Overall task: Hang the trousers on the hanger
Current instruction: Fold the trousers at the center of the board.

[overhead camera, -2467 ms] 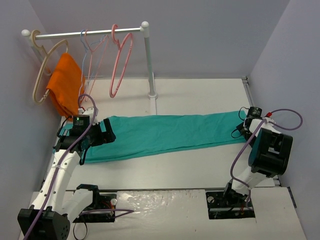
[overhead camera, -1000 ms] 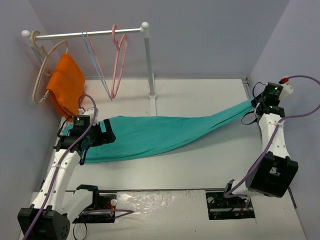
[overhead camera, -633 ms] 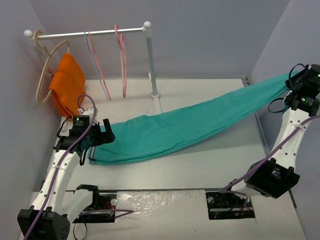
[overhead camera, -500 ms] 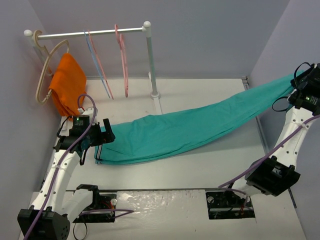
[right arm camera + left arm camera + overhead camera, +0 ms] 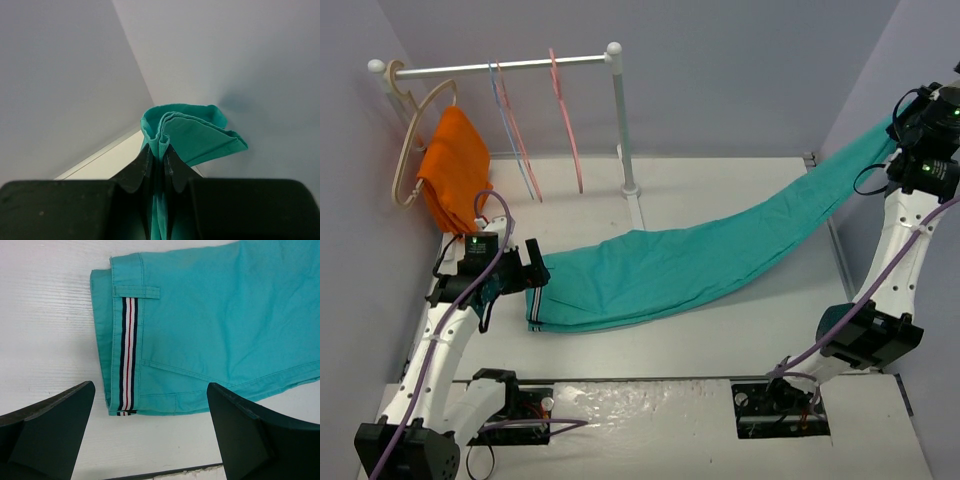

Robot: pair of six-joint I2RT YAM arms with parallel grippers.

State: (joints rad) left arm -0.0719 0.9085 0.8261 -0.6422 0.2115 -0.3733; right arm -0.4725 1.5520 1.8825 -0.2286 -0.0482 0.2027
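Trousers (image 5: 690,265) run slantwise across the tabletop (image 5: 720,340). The waist end, with its striped band (image 5: 128,355), lies flat near the left edge. The leg end hangs in the air above the far right corner, pinched between the closed right jaws. The left jaws stand wide open just beside the waist end, holding nothing. The salmon-pink hanger (image 5: 565,112) hangs toward the middle of the rail (image 5: 450,69), well apart from the trousers, beside a pale blue hanger (image 5: 510,125) and an orange cloth (image 5: 450,175).
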